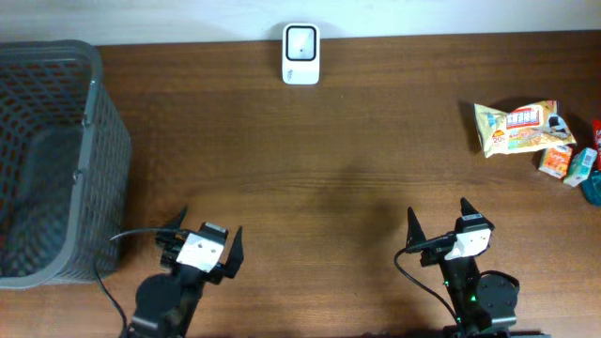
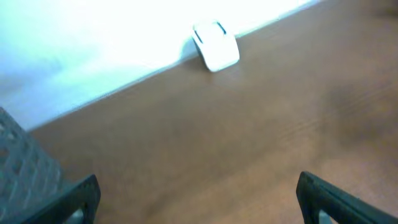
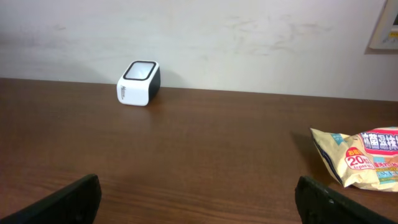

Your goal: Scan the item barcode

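A white barcode scanner point(image 1: 300, 54) with a dark window stands at the table's far edge, seen also as the scanner point(image 2: 215, 46) and the scanner point(image 3: 138, 83) in the wrist views. A yellow-white snack bag point(image 1: 521, 128) lies at the far right, its left end showing as the bag point(image 3: 360, 155). My left gripper point(image 1: 208, 230) is open near the front left, nothing between its fingers. My right gripper point(image 1: 439, 218) is open near the front right, equally empty. In the wrist views the left gripper point(image 2: 198, 193) and right gripper point(image 3: 198, 196) frame bare wood.
A dark mesh basket point(image 1: 47, 160) occupies the left edge, its corner point(image 2: 25, 168) close to my left fingers. Small cartons point(image 1: 568, 161) and a teal item point(image 1: 592, 188) lie beside the snack bag at the right edge. A pale wall runs behind the table.
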`<state>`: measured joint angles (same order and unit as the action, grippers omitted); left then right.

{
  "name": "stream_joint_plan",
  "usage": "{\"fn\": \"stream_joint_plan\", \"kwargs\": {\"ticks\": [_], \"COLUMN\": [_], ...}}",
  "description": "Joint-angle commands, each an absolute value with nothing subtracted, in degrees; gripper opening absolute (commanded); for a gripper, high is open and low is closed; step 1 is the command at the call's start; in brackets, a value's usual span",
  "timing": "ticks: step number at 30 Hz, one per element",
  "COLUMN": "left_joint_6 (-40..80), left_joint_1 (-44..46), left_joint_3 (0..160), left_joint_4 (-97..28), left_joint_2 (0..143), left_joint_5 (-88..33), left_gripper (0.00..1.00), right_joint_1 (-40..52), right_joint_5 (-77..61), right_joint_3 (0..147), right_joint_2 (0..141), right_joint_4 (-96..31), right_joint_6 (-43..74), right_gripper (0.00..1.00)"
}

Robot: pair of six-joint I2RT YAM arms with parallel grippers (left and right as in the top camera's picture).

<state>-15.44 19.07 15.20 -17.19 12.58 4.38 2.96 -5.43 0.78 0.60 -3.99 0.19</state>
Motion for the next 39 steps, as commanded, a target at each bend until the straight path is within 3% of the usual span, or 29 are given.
{"fn": "stream_joint_plan", "kwargs": {"ticks": [1, 8, 11, 15, 32, 36, 39], "left_joint_6": [-15.92, -12.64, -7.35, -4.05, -2.00, 4.73, 0.80], "left_joint_1": [16.62, 12.16, 9.63, 9.08, 9.02, 4.12, 3.31], "left_joint_3": [7.99, 0.51, 0.47, 0.47, 0.47, 0.47, 0.47], "left_joint_4": [-8.99, 7.07, 5.89, -4.89, -4.91, -5.02, -4.99], "left_joint_2": [6.63, 0.27, 0.27, 0.27, 0.27, 0.27, 0.27], "left_joint_5": [1.89, 0.82, 0.86, 1.17, 0.36, 0.58, 1.02], "left_gripper": [0.99, 0.99, 0.99, 0.99, 0.99, 0.99, 0.99], "right_joint_1": [2.50, 2.50, 2.50, 2.50, 2.50, 2.50, 2.50], "right_joint_5": [-4.91, -4.91, -4.91, -4.91, -4.91, -4.91, -4.91], "right_joint_3": [0.32, 0.32, 0.32, 0.32, 0.32, 0.32, 0.32], "right_joint_2": [0.21, 0.21, 0.21, 0.21, 0.21, 0.21, 0.21], "right_joint_4": [-4.12, -4.12, -4.12, -4.12, -4.12, -4.12, -4.12], "right_joint_6": [0.23, 0.23, 0.23, 0.23, 0.23, 0.23, 0.23], "right_gripper": [0.98, 0.98, 0.98, 0.98, 0.98, 0.98, 0.98]}}
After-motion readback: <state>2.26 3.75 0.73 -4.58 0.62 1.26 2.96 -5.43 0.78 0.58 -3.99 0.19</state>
